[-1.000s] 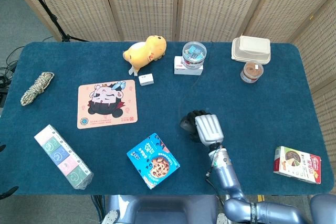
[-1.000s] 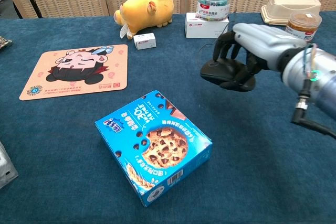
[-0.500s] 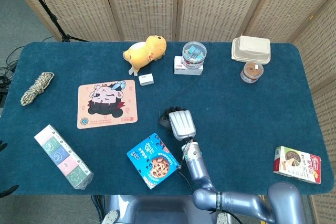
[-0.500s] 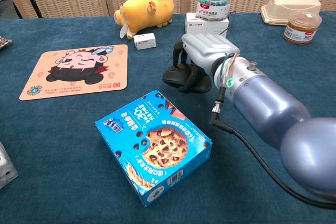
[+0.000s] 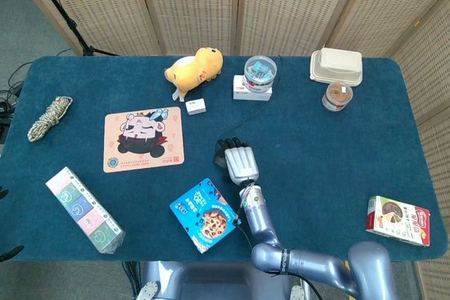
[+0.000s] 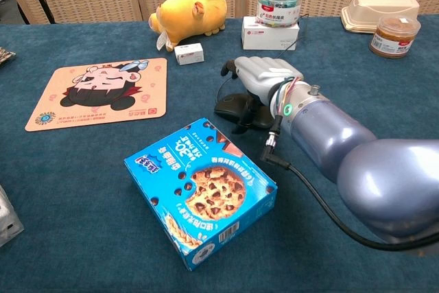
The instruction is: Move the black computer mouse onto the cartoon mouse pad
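My right hand (image 6: 264, 77) is letting go of the black computer mouse (image 6: 236, 106) (now on the table), well right of the cartoon mouse pad (image 5: 144, 140).

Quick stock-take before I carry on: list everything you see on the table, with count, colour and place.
Mouse: 1, black, centre, under right hand.
Mouse pad: 1, pink cartoon, left of centre.
Cookie box: 1, blue, front centre.
Plush toy: 1, yellow, back centre.
Small box: 1, white, below plush.
Clear tub: 1, on white box, back.
Clamshell container: 1, beige, back right.
Jar: 1, brown contents, right.
Rope: 1, beige, far left.
Long pack: 1, pastel, front left.
Carton: 1, red and white, front right.
Right hand: 1, silver, releasing mouse.
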Controlling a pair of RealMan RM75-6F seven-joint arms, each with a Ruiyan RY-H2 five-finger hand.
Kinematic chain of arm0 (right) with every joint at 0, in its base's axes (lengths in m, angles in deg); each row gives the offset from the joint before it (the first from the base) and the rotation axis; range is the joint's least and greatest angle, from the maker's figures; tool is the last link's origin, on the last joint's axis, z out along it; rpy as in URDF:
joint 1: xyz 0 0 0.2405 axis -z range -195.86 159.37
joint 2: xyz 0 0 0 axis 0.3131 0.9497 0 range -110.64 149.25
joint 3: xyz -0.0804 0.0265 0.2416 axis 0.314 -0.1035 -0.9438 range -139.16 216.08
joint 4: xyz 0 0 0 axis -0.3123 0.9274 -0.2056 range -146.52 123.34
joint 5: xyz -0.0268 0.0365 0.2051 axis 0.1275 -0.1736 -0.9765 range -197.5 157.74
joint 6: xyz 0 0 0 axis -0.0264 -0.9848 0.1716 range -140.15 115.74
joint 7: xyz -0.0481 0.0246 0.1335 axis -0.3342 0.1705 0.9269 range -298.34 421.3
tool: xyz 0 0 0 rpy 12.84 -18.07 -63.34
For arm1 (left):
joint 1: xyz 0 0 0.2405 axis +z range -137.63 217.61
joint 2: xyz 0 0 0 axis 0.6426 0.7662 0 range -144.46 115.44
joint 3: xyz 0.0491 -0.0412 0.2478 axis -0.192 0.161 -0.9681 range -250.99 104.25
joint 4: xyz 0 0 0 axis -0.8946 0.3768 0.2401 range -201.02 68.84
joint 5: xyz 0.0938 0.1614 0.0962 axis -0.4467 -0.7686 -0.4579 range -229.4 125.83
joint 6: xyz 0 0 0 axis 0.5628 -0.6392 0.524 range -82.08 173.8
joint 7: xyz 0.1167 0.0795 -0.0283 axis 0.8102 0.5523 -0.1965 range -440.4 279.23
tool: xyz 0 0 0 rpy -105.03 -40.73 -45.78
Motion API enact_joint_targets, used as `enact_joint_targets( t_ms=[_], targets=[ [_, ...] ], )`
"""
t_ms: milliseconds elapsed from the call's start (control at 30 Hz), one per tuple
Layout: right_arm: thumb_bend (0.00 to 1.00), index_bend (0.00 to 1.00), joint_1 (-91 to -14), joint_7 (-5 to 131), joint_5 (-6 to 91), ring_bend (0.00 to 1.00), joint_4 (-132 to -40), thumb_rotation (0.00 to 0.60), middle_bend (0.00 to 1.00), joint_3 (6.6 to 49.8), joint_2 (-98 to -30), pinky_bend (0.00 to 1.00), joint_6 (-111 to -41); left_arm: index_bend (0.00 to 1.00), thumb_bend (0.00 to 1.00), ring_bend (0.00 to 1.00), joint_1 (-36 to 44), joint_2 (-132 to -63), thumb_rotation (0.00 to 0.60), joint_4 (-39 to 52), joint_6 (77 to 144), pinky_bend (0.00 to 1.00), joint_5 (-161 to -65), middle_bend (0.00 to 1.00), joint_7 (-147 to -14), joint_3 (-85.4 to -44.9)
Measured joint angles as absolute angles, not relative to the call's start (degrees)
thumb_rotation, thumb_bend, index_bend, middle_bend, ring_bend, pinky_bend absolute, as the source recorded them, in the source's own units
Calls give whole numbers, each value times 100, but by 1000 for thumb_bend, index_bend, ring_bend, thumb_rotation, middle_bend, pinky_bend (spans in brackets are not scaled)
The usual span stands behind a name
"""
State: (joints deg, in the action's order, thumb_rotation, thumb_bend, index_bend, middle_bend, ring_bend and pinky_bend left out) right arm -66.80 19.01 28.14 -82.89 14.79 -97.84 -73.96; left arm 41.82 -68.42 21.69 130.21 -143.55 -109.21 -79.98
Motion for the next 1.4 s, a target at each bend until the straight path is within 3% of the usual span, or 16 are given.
enact_joint_targets(
  t_ms=[333,800,1067,1267,1400],
  targets=[
    [0,0,-6503,1625,2714,0,-9840,600,0,1489,-8977,0,-7793,0,0,0,4185,-6886,600,2200,13137,0,-14441,0,-10762,-7981],
    [0,0,-5356,2336,3943,0,-11515,600,0,2395,-6048,0,-8183,0,0,0,3955,-6935,600,2633,13254,0,-14815,0,-9423,-7819],
    [0,0,-4552,4424,5394,0,-11194,600,0,3086,-4953,0,-8394,0,0,0,3254,-6978,600,3251,12727,0,-14763,0,-8219,-7362],
    [0,0,-3809,6126,6146,0,-10408,600,0,3517,-4557,0,-8964,0,0,0,2608,-7210,600,3521,12166,0,-14865,0,-7629,-7046],
    [0,0,-3268,6956,6307,0,-10010,600,0,3730,-4457,0,-9386,0,0,0,2050,-7423,600,3656,11434,0,-14738,0,-7211,-6827]
  ],
)
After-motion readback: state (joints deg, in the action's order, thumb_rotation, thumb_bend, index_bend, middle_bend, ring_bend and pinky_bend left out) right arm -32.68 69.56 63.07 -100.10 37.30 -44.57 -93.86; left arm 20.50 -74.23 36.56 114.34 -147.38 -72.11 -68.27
